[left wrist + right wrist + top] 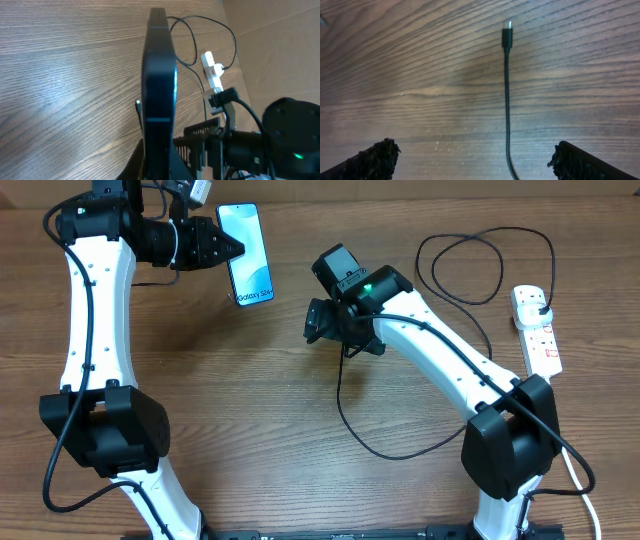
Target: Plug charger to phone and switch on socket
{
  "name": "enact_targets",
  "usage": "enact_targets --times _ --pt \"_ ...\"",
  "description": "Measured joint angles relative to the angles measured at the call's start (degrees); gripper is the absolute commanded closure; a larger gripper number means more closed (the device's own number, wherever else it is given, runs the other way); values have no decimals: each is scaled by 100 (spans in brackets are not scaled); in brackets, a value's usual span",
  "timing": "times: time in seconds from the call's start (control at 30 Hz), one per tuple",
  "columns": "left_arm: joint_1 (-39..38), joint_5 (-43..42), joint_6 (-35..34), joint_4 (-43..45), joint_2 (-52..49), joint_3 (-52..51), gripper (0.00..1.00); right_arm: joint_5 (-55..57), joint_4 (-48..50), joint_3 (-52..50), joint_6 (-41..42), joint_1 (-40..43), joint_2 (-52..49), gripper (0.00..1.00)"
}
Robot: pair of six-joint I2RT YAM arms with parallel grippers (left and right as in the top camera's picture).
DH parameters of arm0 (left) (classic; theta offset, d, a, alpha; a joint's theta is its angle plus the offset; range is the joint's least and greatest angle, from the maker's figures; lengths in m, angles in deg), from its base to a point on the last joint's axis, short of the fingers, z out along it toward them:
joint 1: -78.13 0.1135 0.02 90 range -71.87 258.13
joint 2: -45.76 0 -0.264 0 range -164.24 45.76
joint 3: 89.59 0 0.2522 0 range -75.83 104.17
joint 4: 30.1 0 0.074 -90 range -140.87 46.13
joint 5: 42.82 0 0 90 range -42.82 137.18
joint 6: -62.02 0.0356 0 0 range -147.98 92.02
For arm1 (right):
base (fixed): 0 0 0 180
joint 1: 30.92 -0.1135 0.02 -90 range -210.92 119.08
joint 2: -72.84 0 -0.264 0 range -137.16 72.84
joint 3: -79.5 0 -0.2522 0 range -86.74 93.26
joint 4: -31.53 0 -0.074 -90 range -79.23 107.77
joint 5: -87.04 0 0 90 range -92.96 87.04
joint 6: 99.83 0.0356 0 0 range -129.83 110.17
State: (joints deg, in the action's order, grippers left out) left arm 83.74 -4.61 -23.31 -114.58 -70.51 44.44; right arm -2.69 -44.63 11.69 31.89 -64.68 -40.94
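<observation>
Left gripper (pixel 235 248): jaws pressed onto the long edge of the phone (pixel 248 252), pinching it. In the left wrist view the phone stands edge-on straight out from the fingers, its dark rim filling the middle of the view. From overhead its lit screen faces up, with the "Galaxy" text at the end nearer the arm bases. The phone is held well clear of the table.

Right gripper (pixel 479 161): jaws spread wide, nothing between the pads. Both fingertips (pixel 375 159) show at the bottom corners of the right wrist view, well apart, above bare wood.

The charger (pixel 507 100) lies on the table well below the open right jaws, touching neither finger. Its cable runs straight ahead from the jaws and ends in the connector tip (pixel 507 36), which lies loose on the wood beyond the fingertips. It is not in the phone.

The socket (pixel 536 328) lies far to the right of the right jaws, in from the table's edge. A white plug (pixel 540 305) sits in it, and the cable loops away from there.

I cannot read the switch position.
</observation>
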Motion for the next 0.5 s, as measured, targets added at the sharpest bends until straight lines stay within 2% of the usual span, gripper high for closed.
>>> enact_targets --times 0.3,0.5 --pt "0 0 0 -4 0 0 96 -245 -334 0 -520 28 -330 0" --pt "0 0 -2 -4 0 0 96 -348 -398 -157 -575 28 -332 0"
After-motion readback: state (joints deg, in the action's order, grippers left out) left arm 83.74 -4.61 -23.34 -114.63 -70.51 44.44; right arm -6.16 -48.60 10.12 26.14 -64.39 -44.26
